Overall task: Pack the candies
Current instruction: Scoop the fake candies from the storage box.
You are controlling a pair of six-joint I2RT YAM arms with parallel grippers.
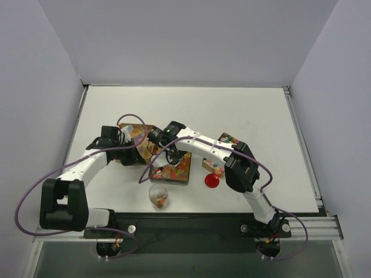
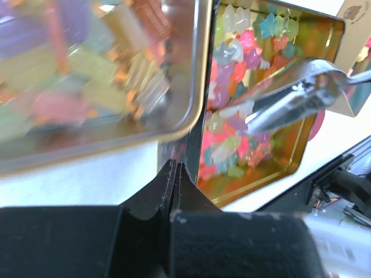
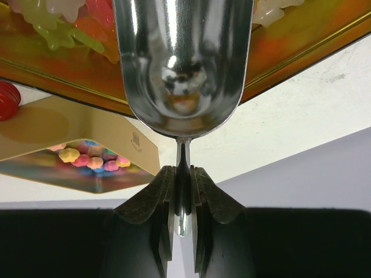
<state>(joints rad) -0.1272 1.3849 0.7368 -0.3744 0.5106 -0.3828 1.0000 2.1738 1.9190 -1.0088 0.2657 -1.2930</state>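
Note:
The candies (image 2: 237,121) lie in an open gold-lined tin (image 1: 184,175), which also shows in the left wrist view (image 2: 301,139). A second open tin of candies lies at the left. My left gripper (image 2: 175,165) is shut on the tin's thin dark edge by the second tin, at the tin's left side (image 1: 128,145). My right gripper (image 3: 183,174) is shut on the handle of a metal scoop (image 3: 179,69). The scoop's bowl looks empty and hangs over the candies (image 3: 64,26). The scoop also shows in the left wrist view (image 2: 290,98). A small clear cup (image 1: 158,196) in front holds a few candies.
A flat red round lid (image 1: 212,180) lies right of the tin, seen too in the right wrist view (image 3: 6,99). A tan box (image 1: 223,152) of candies lies beyond it, also in the right wrist view (image 3: 87,136). Purple cables loop over both arms.

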